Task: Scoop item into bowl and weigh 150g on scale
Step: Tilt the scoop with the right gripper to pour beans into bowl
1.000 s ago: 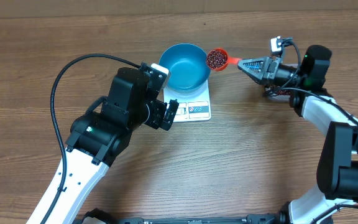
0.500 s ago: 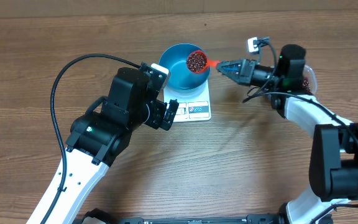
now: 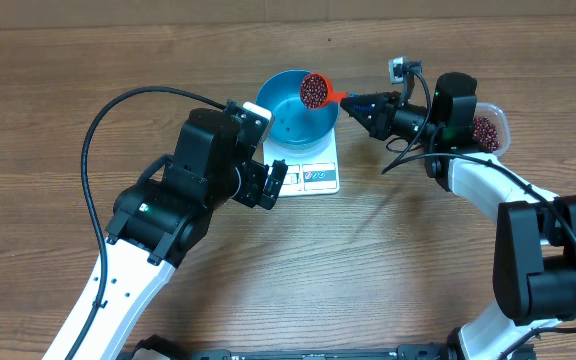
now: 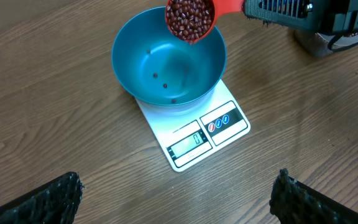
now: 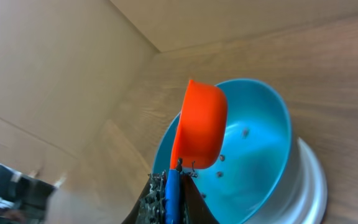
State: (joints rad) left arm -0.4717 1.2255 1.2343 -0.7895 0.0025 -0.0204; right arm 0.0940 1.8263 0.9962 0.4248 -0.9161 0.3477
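The blue bowl stands on the white scale. Only a few loose beans lie on its bottom. An orange-red scoop heaped with dark red-brown beans hangs over the bowl's far right rim. My right gripper is shut on the scoop's handle. In the right wrist view the scoop rises straight from the closed fingers, my right gripper, with the bowl behind it. My left gripper stands wide open above bare wood, to the left of the scale, holding nothing.
A clear plastic tub with more beans sits at the right, behind my right arm. The left arm's black cable loops over the table's left side. The table's far edge runs just behind the bowl.
My right gripper has carried the full scoop leftward, from beside the bowl to above its rim. The left arm has stayed still.
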